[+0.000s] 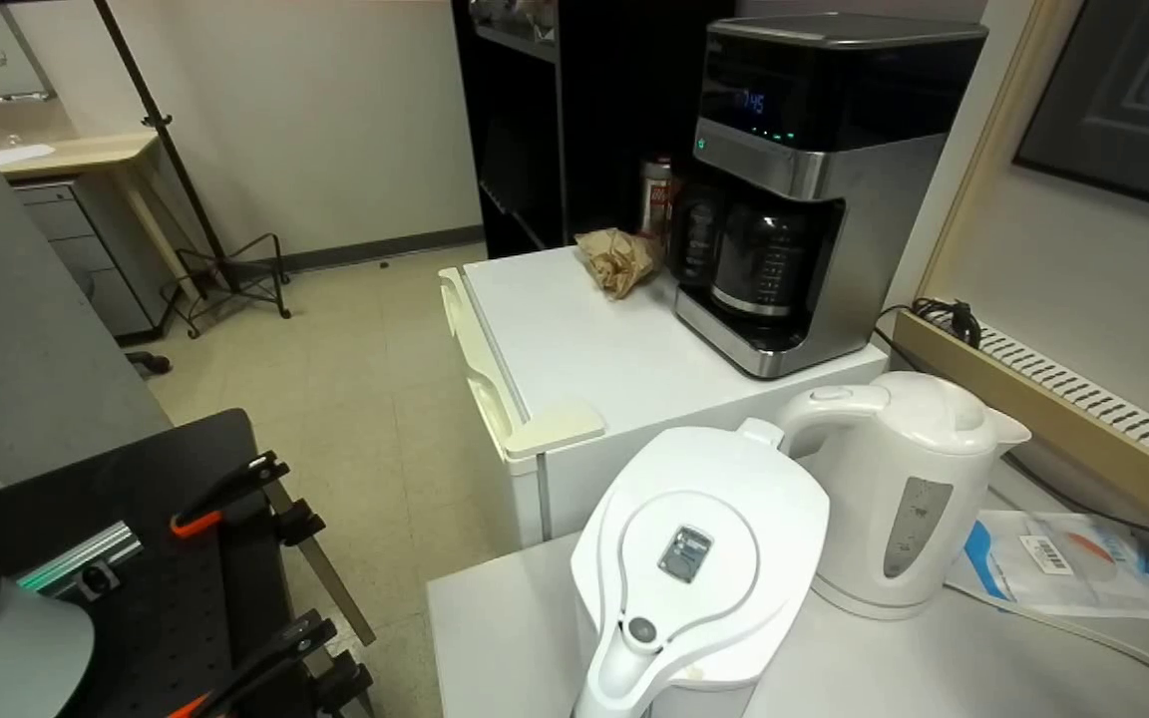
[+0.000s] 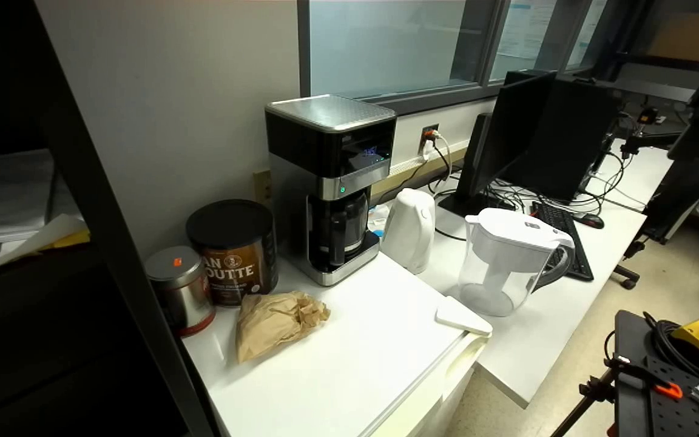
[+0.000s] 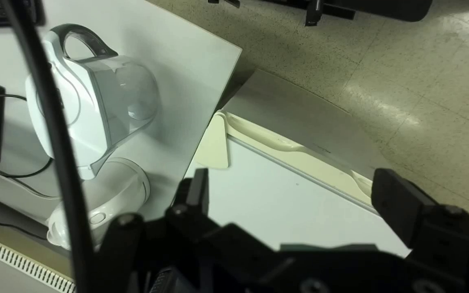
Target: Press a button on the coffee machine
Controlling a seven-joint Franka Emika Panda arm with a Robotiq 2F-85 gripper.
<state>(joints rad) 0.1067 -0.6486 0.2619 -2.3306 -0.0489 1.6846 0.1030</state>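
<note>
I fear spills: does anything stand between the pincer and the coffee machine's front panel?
In both exterior views, nothing visible blocks the front panel of the coffee machine. The pincer shows only in the wrist view and at the right edge of the second exterior view, so its full path can't be told.

A grey-framed window (image 2: 386, 42) sits in the wall (image 2: 173, 109) above the rear edge of the white bench (image 2: 547, 321). Beige tiled floor (image 3: 328, 53) lies below the front edge; reflected light (image 3: 375, 105) marks it beyond the front corner. Black shelving (image 1: 624, 90) stands well apart from the end edge.
</note>
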